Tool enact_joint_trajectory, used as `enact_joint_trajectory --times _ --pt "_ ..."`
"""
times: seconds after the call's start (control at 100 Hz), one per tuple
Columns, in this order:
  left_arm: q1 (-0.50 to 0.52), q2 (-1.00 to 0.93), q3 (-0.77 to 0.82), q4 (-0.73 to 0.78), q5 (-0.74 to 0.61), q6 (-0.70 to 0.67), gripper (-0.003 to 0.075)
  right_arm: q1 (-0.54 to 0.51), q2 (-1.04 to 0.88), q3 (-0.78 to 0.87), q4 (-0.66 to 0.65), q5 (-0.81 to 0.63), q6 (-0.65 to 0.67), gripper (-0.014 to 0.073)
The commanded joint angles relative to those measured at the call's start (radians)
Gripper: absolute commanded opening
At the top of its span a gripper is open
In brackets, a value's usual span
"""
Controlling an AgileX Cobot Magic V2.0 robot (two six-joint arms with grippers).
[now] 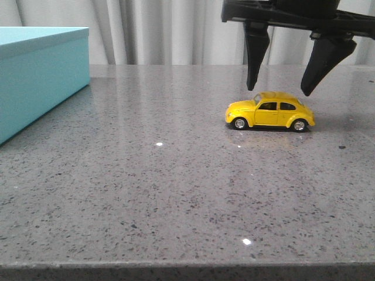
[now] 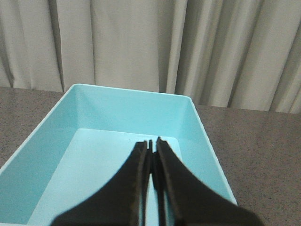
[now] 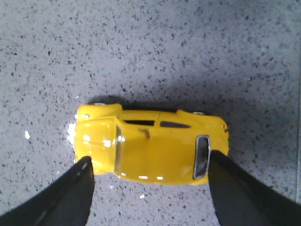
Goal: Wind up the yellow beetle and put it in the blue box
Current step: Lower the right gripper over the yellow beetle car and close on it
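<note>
The yellow beetle (image 1: 270, 110) stands on its wheels on the grey speckled table, right of centre, nose to the left. My right gripper (image 1: 279, 91) hangs open just above it, one finger over the bonnet side and one over the rear; it touches nothing. In the right wrist view the beetle (image 3: 150, 147) lies between the two open fingertips (image 3: 81, 176). The blue box (image 1: 35, 76) stands at the far left, cut by the frame edge. My left gripper (image 2: 151, 143) is shut and empty, hovering over the open, empty inside of the blue box (image 2: 80, 155).
The grey stone table (image 1: 176, 193) has its front edge close to the camera. Pale curtains (image 1: 158, 29) hang behind the table. Nothing else stands on the table.
</note>
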Motion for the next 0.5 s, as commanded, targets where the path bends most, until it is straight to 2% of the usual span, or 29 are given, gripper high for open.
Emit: enact_joint_trajectory --times 0.0,0.49 --pt "-0.004 0.012 -0.029 -0.008 -0.083 -0.007 -0.0019 0.001 -0.043 -0.034 -0.034 -0.041 0.022 0.0509" --pt "-0.004 0.012 -0.029 -0.008 -0.083 -0.007 -0.0019 0.001 0.007 -0.034 -0.045 -0.011 0.044 0.0509"
